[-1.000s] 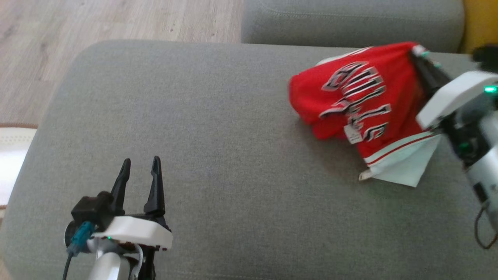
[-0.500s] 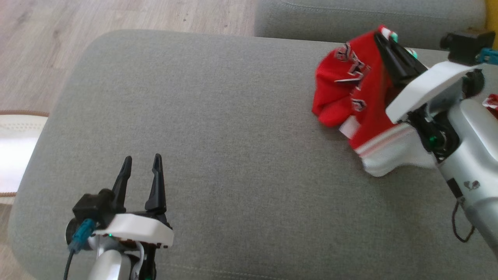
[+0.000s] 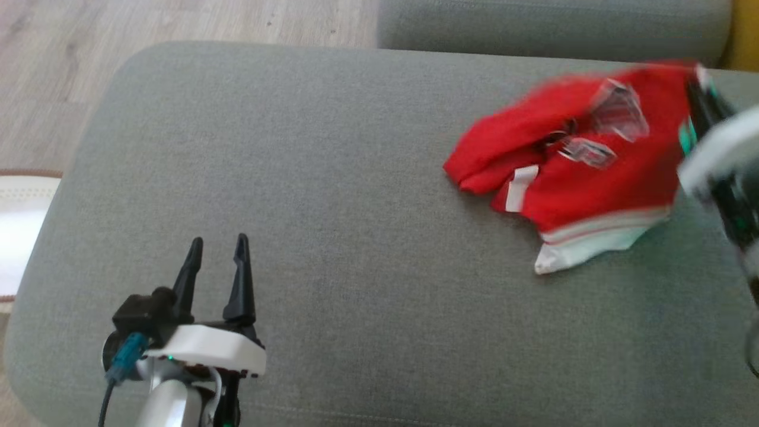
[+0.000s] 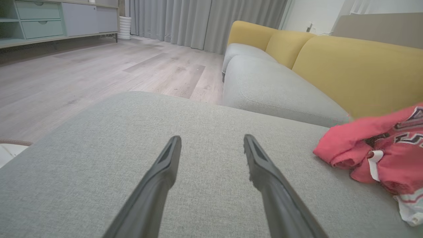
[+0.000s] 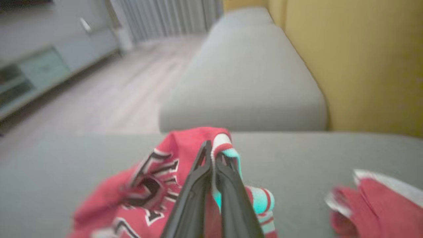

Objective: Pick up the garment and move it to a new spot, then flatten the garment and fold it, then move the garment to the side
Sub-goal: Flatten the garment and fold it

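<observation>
The right end effector [image 5: 210,148] is clamped on the red garment [image 3: 593,178] at the grey cushion [image 3: 332,178] far-right corner; the left end effector [image 3: 216,249] is open near its front edge. Risk: the thin pinch could slip during a swing, dropping the cloth

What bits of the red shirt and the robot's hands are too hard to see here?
- Red printed jersey: its letters are smeared by motion blur in the head view and cut off by the right edge in the left wrist view.
- Right gripper: blurred and cut by the right edge in the head view.
- Red-and-white cloth, lower right of the right wrist view: blurred, cut by the edge; same jersey or not, unclear.
</observation>
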You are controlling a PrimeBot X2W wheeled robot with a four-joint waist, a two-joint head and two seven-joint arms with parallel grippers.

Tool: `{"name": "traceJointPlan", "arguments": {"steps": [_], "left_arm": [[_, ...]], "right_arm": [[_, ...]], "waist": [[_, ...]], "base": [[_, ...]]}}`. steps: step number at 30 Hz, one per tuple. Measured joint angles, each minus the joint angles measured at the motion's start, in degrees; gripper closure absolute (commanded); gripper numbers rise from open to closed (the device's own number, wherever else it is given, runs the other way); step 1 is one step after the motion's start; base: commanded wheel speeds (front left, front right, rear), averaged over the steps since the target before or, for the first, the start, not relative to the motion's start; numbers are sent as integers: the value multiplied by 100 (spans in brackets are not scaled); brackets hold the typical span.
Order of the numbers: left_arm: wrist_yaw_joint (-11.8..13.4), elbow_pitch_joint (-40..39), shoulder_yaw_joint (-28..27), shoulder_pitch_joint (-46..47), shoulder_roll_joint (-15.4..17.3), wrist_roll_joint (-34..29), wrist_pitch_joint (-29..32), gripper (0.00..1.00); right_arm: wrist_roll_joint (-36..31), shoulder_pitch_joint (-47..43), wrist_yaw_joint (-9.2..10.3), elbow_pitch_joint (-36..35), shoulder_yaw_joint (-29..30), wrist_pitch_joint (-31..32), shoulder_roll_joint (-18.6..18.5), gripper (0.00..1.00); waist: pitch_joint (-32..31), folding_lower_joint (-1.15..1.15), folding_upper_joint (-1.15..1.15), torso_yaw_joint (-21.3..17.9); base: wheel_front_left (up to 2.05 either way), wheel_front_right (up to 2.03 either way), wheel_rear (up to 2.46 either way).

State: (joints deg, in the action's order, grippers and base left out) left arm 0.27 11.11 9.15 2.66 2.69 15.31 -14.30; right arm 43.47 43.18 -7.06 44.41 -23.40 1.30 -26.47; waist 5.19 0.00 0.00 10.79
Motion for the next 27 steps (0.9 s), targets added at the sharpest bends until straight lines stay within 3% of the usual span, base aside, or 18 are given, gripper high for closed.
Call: {"name": "traceJointPlan", "arguments": {"steps": [4,5,6,7,13,17,23,27], "left_arm": [[1,1,99,51,-2,0,0,0],[1,1,99,60,-2,0,0,0],[8,4,96,66,-1,0,0,0],[8,10,94,72,-1,0,0,0],[19,64,84,112,0,-2,0,0],[14,89,-7,99,-3,-12,0,0],[-29,73,-92,-71,-1,-63,0,0],[-36,67,-75,-103,-1,-62,0,0]], "right_arm": [[-631,-51,0,1237,119,137,-89,100],[-699,-36,0,1400,135,122,-60,86],[-744,-24,0,1521,152,107,0,51],[-772,-13,0,1634,159,63,88,0],[-1143,19,0,2182,-104,98,459,0],[-1439,214,0,2199,-55,-485,416,0],[-1684,220,0,1448,-43,-1203,533,0],[-1663,-332,0,580,-641,-1126,866,0]], "waist": [[84,0,0,60],[98,0,0,69],[110,0,0,74],[115,0,0,71],[-18,0,0,-33],[-172,0,0,-148],[-325,0,0,-411],[-318,0,0,-508]], "base": [[0,0,0],[0,0,0],[0,0,0],[0,0,0],[0,0,0],[0,0,0],[0,0,0],[0,0,0]]}}
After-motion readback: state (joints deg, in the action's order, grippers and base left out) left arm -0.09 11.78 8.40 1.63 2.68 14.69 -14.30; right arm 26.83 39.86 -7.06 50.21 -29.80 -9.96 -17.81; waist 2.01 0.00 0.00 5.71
